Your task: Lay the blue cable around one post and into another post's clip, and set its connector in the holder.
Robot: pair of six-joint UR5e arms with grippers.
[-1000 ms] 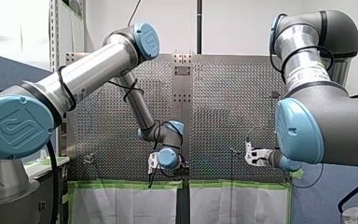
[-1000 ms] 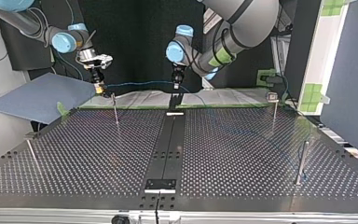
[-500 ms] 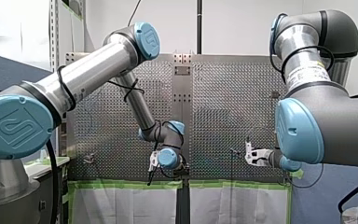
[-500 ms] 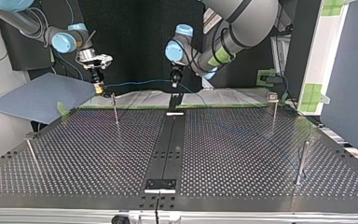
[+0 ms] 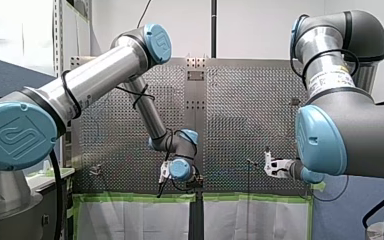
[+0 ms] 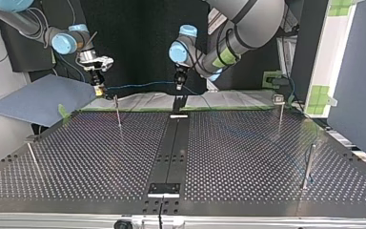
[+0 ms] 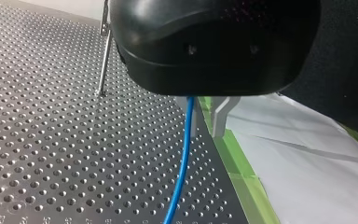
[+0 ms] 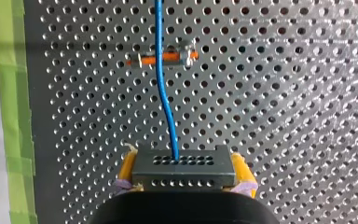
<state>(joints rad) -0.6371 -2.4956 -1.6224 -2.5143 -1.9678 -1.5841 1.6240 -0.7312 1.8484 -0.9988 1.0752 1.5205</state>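
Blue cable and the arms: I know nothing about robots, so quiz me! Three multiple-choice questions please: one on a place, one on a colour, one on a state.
1. Where is the connector?
A between my right tool's yellow pads
B in a person's hand
C in a post's clip

2. What colour is the tape along the table's edge?
A red
B green
C black

3. How is the blue cable between my left tool and my right tool?
A coiled in a heap
B cut in two
C strung through the air

Answers:
1 A: the right wrist view shows the pads clamping it.
2 B: a green strip borders the holes.
3 C: the top view shows it spanning from tool to tool above the table.
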